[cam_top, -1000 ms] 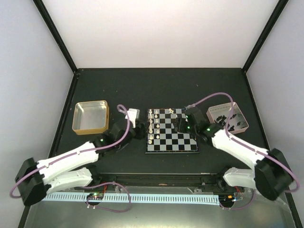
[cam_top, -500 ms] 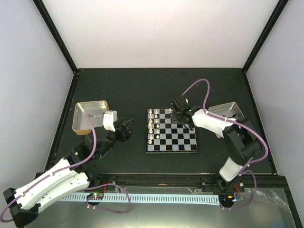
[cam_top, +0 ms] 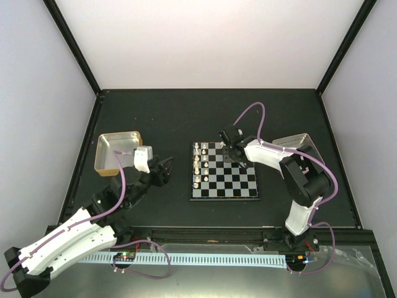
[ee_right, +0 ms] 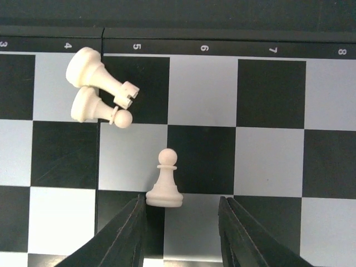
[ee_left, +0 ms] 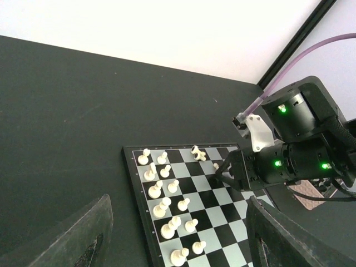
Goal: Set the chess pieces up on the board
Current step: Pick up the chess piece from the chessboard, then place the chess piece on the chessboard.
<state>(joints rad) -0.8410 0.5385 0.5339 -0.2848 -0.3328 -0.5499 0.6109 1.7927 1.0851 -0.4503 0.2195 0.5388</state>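
Observation:
The chessboard (cam_top: 236, 184) lies mid-table. Several cream-white pieces (cam_top: 197, 165) stand in its two left columns, also seen in the left wrist view (ee_left: 161, 207). My right gripper (cam_top: 232, 151) is open, low over the board's far edge. In the right wrist view, a white pawn (ee_right: 164, 181) lies on its side on the board (ee_right: 270, 94) just ahead of the open gripper (ee_right: 181, 208), beside the left fingertip (ee_right: 127, 231). Two white pieces (ee_right: 100, 89) lie toppled beyond it. My left gripper (cam_top: 162, 169) is open and empty, left of the board.
A gold metal tray (cam_top: 118, 152) sits at the left behind my left arm. A pinkish tray (cam_top: 296, 143) sits at the right, partly hidden by my right arm. Pale walls edge the table.
My left arm pulled back from the board's left edge. My right arm swung round to the board's far edge, and the gripper now sits over the pawn there.

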